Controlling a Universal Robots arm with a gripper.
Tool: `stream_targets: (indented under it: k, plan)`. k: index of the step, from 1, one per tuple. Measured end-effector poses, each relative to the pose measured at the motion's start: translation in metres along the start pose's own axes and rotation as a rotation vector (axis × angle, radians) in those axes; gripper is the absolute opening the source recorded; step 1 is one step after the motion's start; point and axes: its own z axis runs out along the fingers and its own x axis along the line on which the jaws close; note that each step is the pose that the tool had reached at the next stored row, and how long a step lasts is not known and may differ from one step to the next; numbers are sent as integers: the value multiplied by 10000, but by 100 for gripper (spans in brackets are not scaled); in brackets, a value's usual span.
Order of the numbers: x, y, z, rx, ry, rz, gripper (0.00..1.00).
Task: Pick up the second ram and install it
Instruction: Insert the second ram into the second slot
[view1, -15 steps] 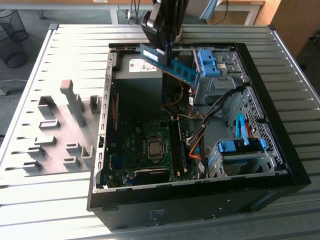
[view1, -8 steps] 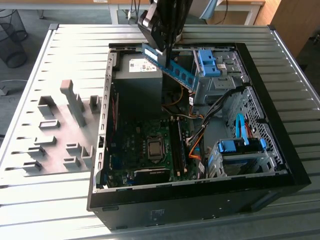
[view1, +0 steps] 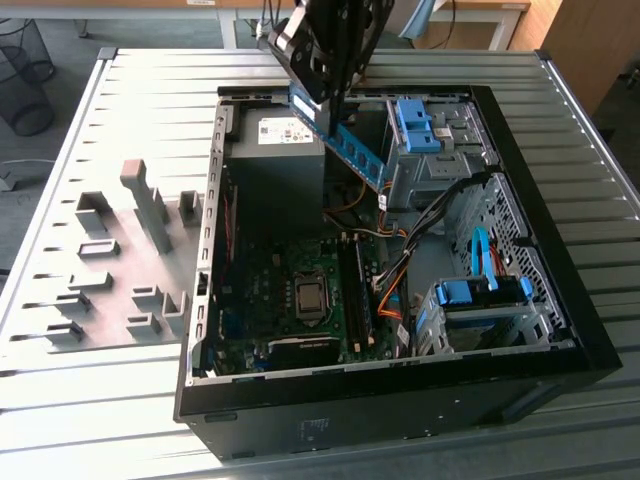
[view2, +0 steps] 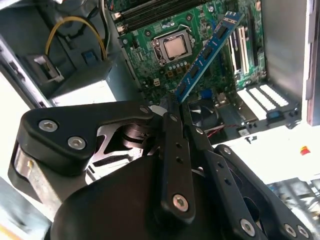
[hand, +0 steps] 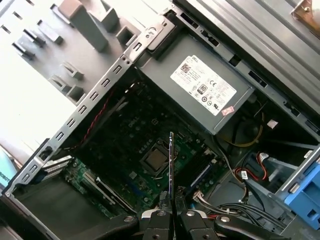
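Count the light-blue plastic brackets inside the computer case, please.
2. One bracket is high in the exterior view, just right of the memory stick. The other bracket is lower, on the exterior view's right. More may be hidden under cables.

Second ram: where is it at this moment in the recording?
Clamped in the gripper, the second ram hangs tilted above the open case, near the power supply, at the top middle of the exterior view, not yet seated.
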Motion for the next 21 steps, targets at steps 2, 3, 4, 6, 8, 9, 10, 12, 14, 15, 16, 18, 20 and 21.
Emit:
stream_targets:
  k: [2,3,4,6,8,9,10,12,14,15,16,18,20,21]
  plan:
    - [0,0,5,-10,-6,354,14]
    - [0,0,7,-15,-8,529,14]
    - [0,0,10,-20,-11,703,14]
    - [-1,0,14,-31,-16,1055,14]
    - [-1,0,19,-42,-23,1423,14]
    - [-1,0,21,-47,-26,1602,14]
    - [-1,-1,23,-53,-29,1781,14]
    - [-1,-1,28,-64,-35,2137,14]
    - [-1,-1,33,-75,-41,2504,14]
    - [-1,-1,35,-80,-44,2682,14]
    - [-1,-1,37,-85,-47,2859,14]
    - [-1,-1,42,-96,-53,3217,14]
    - [-2,-1,46,-108,-59,3575,14]
    - [-2,-1,49,-114,-63,3771,14]
